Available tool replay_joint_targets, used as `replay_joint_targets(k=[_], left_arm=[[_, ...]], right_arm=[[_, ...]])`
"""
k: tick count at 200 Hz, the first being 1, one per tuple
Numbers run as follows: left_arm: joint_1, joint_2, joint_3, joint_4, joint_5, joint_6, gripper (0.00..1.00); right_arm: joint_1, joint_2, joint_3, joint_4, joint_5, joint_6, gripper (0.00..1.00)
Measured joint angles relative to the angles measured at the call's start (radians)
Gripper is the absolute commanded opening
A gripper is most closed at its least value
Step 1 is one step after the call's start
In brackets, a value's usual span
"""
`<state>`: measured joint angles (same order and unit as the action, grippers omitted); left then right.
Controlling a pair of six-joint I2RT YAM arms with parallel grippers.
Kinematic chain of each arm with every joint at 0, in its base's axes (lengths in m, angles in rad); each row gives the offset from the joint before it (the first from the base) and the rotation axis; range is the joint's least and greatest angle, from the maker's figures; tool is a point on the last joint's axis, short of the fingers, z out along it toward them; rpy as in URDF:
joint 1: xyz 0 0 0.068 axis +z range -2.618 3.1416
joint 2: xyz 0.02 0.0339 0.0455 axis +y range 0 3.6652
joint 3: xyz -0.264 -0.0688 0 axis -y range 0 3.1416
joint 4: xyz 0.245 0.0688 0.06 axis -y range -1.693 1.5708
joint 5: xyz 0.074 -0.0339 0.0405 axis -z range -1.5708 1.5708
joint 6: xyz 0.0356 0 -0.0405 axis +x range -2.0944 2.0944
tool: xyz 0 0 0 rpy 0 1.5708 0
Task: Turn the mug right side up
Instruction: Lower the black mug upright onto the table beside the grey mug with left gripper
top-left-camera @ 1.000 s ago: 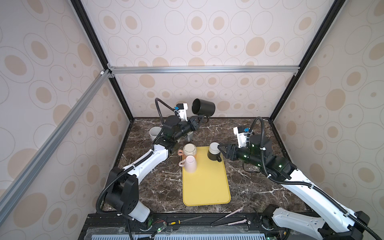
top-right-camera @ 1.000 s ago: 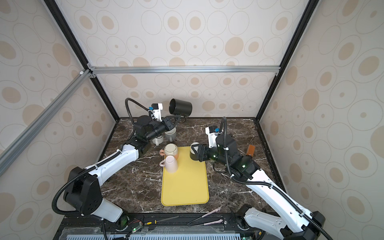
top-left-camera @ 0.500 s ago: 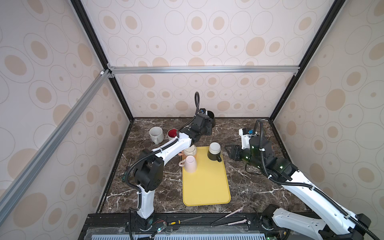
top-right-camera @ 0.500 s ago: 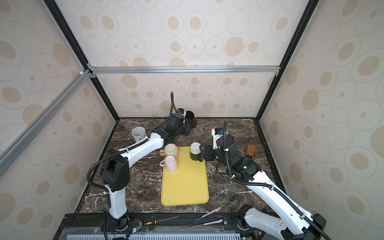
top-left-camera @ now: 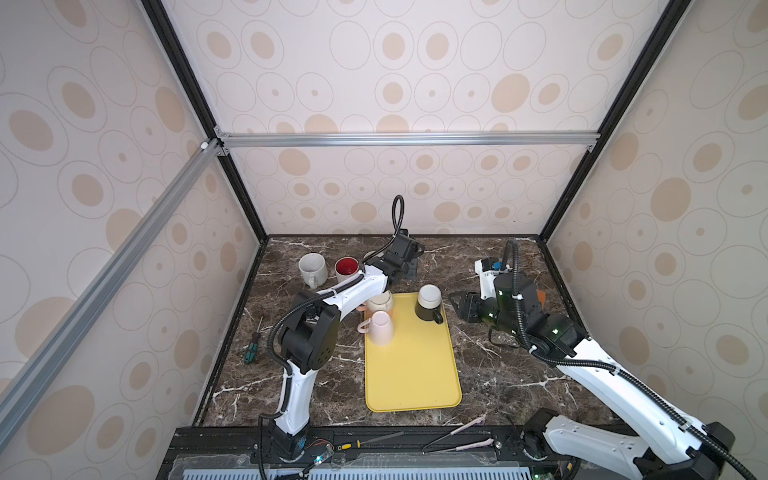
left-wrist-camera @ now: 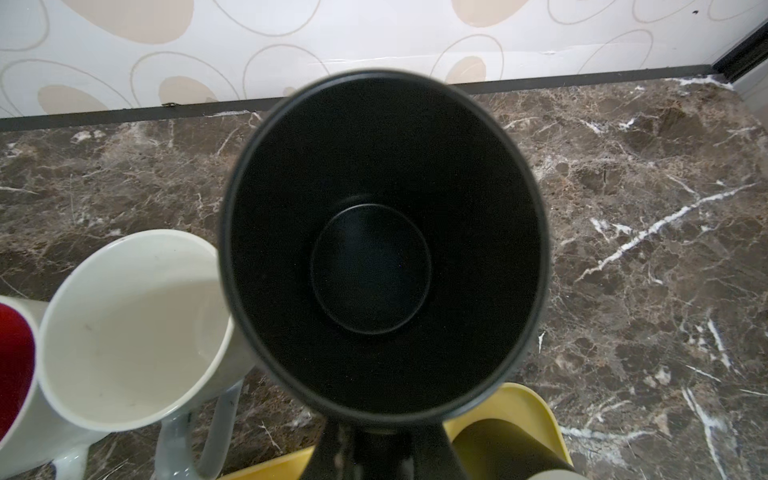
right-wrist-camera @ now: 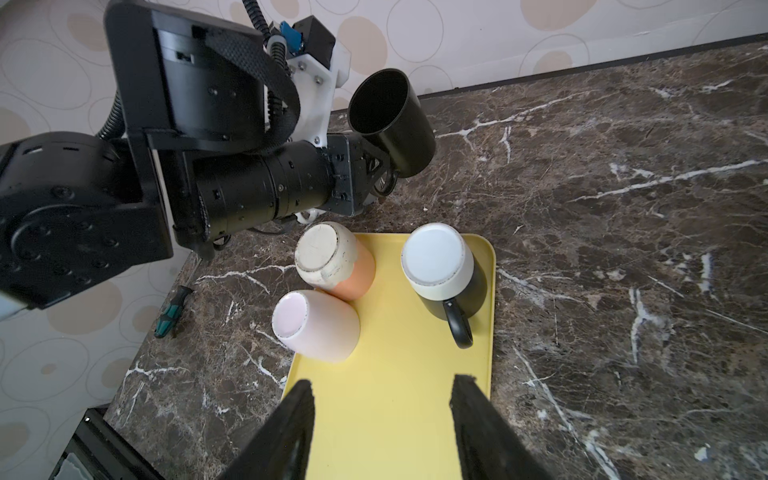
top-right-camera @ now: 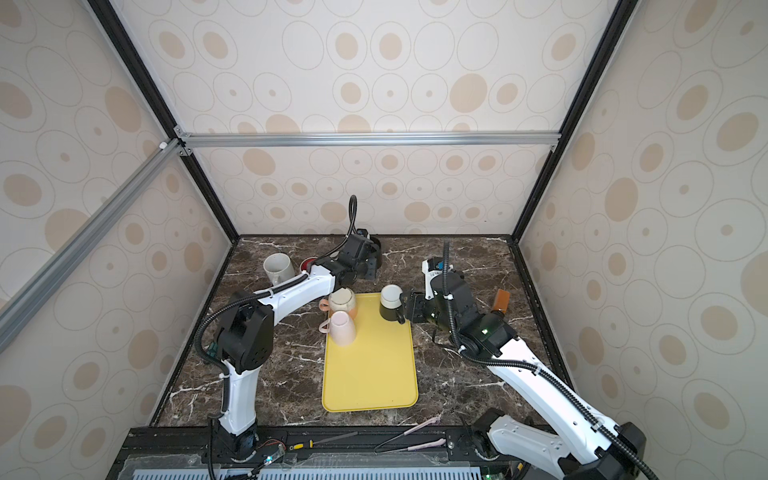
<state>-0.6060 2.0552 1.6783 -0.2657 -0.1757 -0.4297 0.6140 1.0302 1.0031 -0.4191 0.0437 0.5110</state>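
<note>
My left end effector (right-wrist-camera: 376,166) is closed narrow on the handle of the black mug (right-wrist-camera: 399,129). I hold it by the handle because this leaves the round body free, and my wrist alone can rotate it. The mug is at the far side of the desk (top-left-camera: 498,374), beyond the far edge of the yellow tray (top-left-camera: 411,374). A white mug (left-wrist-camera: 133,332) is just left of it, then the red mug (top-left-camera: 347,268) and the speckled mug (top-left-camera: 311,268), all with the mouth up. The black mug's mouth points upward but leans a little, so I judge the turning is almost done and the setting down remains. I cannot tell if its base already touches the desk. I think this place is chosen so that it joins the upright row, apart from the three upside-down ones on the tray: the peach mug (top-left-camera: 380,303), the pink mug (top-left-camera: 380,328) and the black-and-white mug (top-left-camera: 428,305).

My left arm stretches long from the near left to the far middle, passing low over the peach mug, and its wrist camera looks straight into the black mug. My right end effector (right-wrist-camera: 384,382) is about half open and holds nothing. It hovers well above the desk just right of the tray and points left at the black-and-white mug, with the arm bent and coming from the near right.
</note>
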Motion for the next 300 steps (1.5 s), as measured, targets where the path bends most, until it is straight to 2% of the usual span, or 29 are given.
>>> replay_joint_targets(k=[105, 300], left_arm=[[0.044, 0.066, -0.005, 0.050, 0.060, -0.044, 0.00], [0.047, 0.122, -0.027, 0.060, 0.073, -0.087, 0.00]], right_arm=[[-0.014, 0.017, -0.017, 0.001, -0.050, 0.000, 0.56], [-0.026, 0.021, -0.059, 0.003, -0.075, -0.001, 0.56]])
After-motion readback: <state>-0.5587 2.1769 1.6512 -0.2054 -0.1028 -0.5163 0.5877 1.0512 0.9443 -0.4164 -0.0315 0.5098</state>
